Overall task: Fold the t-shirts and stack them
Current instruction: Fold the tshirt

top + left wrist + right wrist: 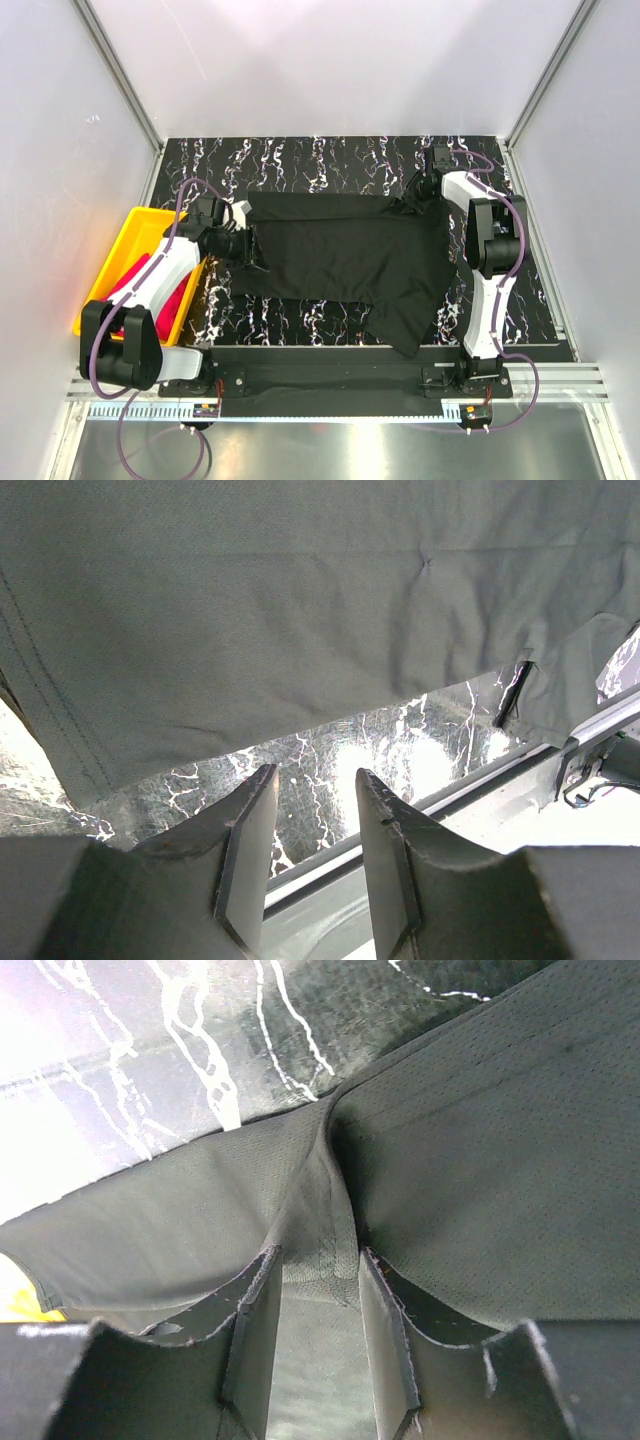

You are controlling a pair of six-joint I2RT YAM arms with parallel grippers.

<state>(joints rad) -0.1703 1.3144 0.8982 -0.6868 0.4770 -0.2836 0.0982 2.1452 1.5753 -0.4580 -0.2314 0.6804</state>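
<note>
A black t-shirt (340, 255) lies spread flat across the marbled table, one corner hanging toward the front edge. My left gripper (248, 245) is raised over the shirt's left edge. In the left wrist view it (315, 780) is open and empty, with the cloth's hemmed edge (300, 610) just ahead. My right gripper (415, 198) is at the shirt's far right corner. In the right wrist view its jaws (318, 1260) stand apart around a raised fold of the black cloth (500, 1140). A pink t-shirt (160, 285) lies in the tray.
The yellow tray (135, 225) stands at the table's left edge, beside the left arm. White enclosure walls and metal posts close in the sides and back. A black rail (330, 355) runs along the front edge, between the arm bases.
</note>
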